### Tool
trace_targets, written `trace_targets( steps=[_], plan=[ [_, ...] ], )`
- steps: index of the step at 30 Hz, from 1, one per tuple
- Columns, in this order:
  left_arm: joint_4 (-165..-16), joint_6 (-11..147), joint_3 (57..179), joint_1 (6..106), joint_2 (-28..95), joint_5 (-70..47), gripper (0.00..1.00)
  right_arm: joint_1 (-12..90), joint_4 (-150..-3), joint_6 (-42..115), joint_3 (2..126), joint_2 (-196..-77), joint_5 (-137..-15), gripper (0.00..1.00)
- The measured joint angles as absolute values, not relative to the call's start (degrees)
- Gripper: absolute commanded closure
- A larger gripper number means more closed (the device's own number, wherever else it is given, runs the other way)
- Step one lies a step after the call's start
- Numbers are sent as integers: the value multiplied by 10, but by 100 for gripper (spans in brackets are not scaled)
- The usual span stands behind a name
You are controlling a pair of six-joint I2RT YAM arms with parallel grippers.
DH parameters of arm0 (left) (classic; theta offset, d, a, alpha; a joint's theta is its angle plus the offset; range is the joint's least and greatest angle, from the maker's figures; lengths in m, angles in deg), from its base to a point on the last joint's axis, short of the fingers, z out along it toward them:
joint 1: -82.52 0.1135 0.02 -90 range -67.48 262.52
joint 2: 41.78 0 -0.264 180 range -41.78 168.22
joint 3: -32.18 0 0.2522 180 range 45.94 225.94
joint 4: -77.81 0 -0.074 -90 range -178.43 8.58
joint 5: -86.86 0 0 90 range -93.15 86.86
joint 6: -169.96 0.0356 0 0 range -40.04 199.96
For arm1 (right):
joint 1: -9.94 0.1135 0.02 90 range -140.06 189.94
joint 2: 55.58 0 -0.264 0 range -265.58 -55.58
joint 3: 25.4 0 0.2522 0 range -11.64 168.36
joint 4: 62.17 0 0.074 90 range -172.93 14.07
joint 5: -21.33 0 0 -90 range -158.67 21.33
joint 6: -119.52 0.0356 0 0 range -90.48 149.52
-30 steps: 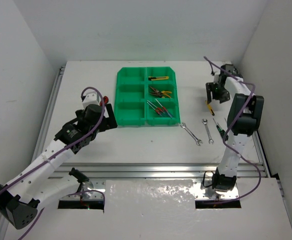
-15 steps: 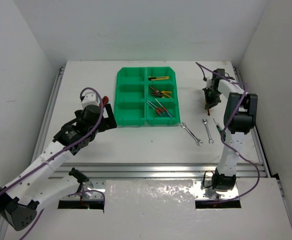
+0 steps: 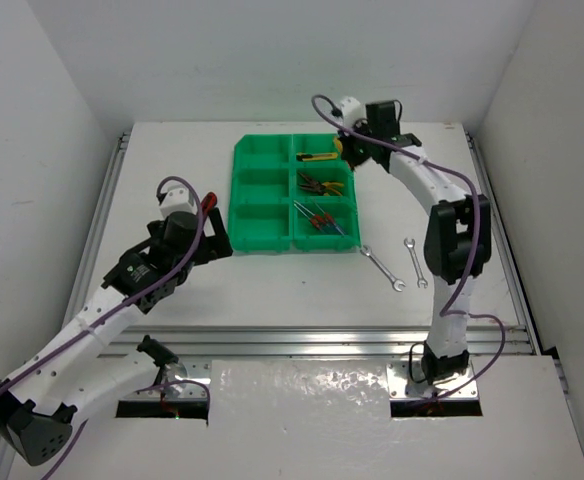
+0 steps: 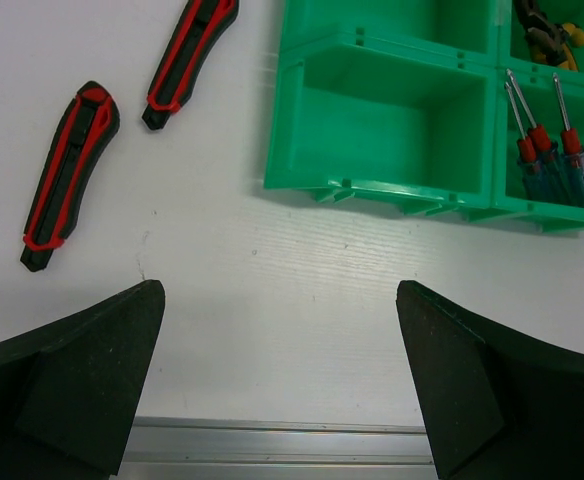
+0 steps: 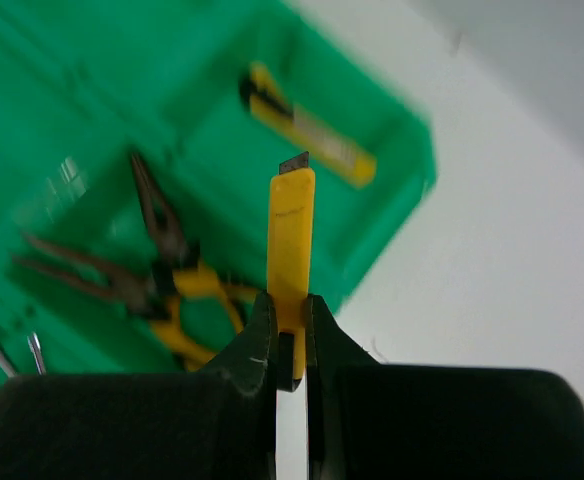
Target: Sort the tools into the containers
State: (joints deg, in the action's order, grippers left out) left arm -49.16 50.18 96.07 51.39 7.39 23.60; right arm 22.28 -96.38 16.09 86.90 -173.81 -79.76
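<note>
Yellow utility knives are numbering two: one is lying in the green tray's far-right bin, one is being pinched by the right gripper above it. Three screwdrivers are sitting in the near-right bin; two wrenches and two red-black knives are lying outside. The left gripper is gaping.

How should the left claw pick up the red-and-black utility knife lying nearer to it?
Probably around the middle of the red-and-black utility knife, coming straight down. It lies flat on the table, long and slim, so the open left gripper would close across its narrow width.
</note>
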Motion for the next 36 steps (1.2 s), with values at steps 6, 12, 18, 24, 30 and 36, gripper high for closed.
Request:
trace_targets(
  steps=[6, 12, 18, 24, 30, 36],
  plan=[
    [-496, 502, 957, 514, 72, 235, 0, 235, -845, 118, 998, -1818, -862, 99],
    [-497, 502, 957, 514, 73, 231, 0, 223, -805, 110, 1060, -1934, -911, 75],
    [-499, 503, 957, 515, 90, 231, 0, 223, -812, 118, 1079, -1977, -927, 2],
    [-494, 515, 1016, 526, 190, 244, 0, 227, -853, 168, 1066, -1914, -877, 1],
    [-541, 617, 1189, 711, 363, 134, 0, 228, -934, 284, 914, -1619, -847, 1],
    [-532, 709, 1327, 801, 583, 54, 3, 231, -908, 350, 636, -1344, -908, 1]
  ],
)
